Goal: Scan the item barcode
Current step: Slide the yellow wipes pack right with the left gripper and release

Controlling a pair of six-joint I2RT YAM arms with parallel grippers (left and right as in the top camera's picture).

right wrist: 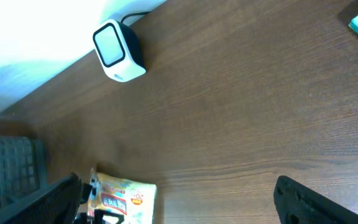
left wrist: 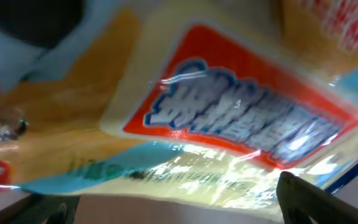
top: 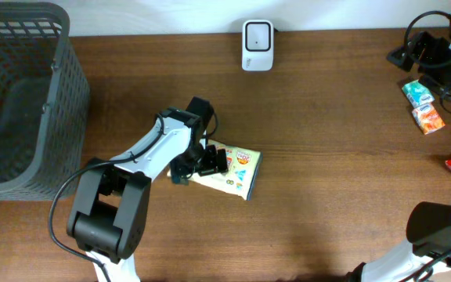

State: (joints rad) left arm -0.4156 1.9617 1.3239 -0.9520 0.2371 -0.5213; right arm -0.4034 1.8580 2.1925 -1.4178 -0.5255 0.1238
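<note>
Packet [top: 237, 172]: light, soft, glossy film, likely slippery. Left tool [top: 200, 162] jaws apart over packet end toward worktop left edge; grip at edge seam. Right tool [right wrist: 179, 208] apart, empty.

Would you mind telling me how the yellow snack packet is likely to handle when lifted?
The yellow snack packet has glossy, crinkled film, so it is probably slippery and floppy. It lies flat on the table, so it seems light and unlikely to roll.
</note>
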